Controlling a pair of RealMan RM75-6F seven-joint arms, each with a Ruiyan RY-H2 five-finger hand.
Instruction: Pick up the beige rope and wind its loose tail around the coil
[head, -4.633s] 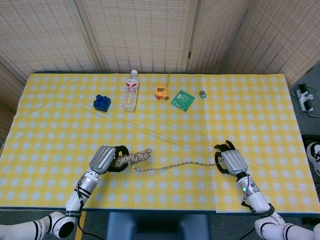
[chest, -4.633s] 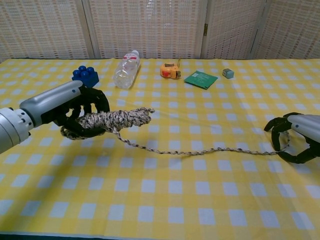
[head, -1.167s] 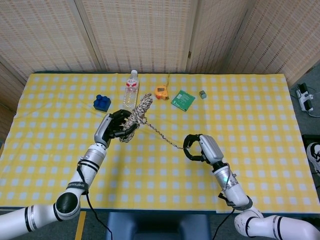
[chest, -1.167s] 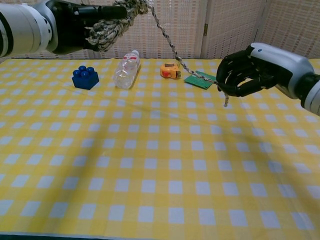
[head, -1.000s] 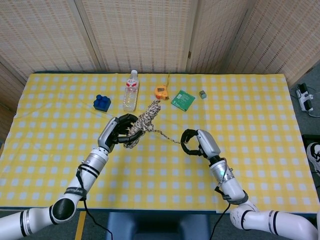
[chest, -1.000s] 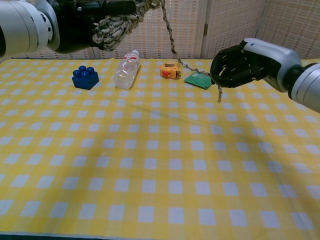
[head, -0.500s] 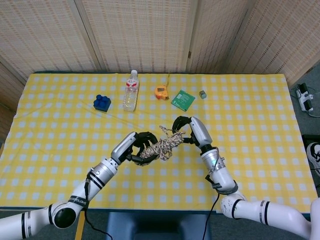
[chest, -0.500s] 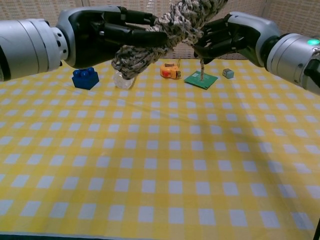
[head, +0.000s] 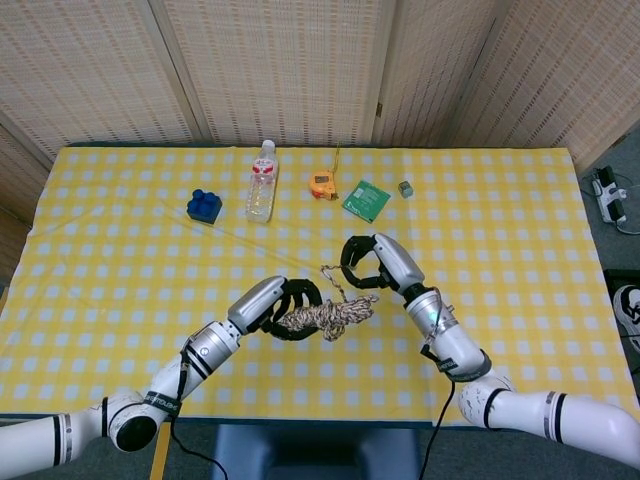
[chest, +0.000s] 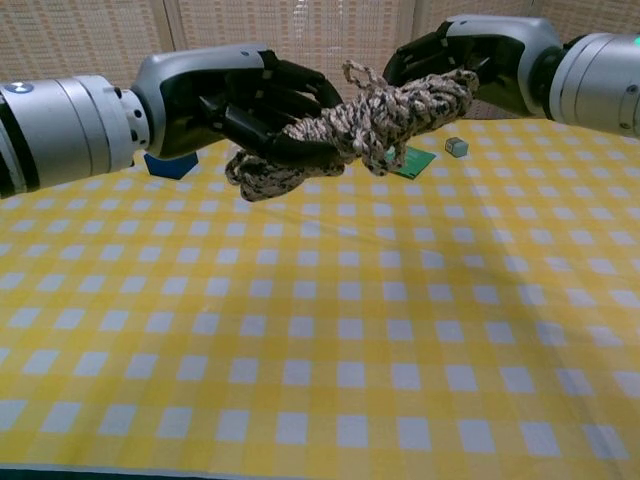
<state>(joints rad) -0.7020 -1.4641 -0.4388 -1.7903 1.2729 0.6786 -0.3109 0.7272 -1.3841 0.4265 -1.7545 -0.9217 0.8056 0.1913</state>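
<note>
The beige rope (head: 322, 317) is held up off the bench (head: 520, 260), above the near middle of the yellow checked cloth, bundled into a thick coil (chest: 350, 130) that runs from lower left to upper right in the chest view. The left hand (head: 283, 303) grasps the coil's left end, its dark fingers (chest: 270, 110) wrapped around the bundle from the far side. The right hand (head: 368, 262) has its fingers curled in at the coil's right end; it touches the rope there, and in the head view a thin loose tail (head: 335, 277) loops up from the coil toward that hand, so it appears to be pinching the tail, though the exact contact is hard to make out. In the chest view the right hand (chest: 470, 60) sits just behind the coil's upper right tip and the left hand (chest: 240, 105) fills the upper left. Along the far side of the bench, well apart from both hands, lie a blue block (head: 204, 205), a clear plastic bottle (head: 262, 182) on its side, an orange tape measure (head: 323, 185), a green card (head: 366, 201) and a small grey cube (head: 405, 188), in that order from left to right.
</note>
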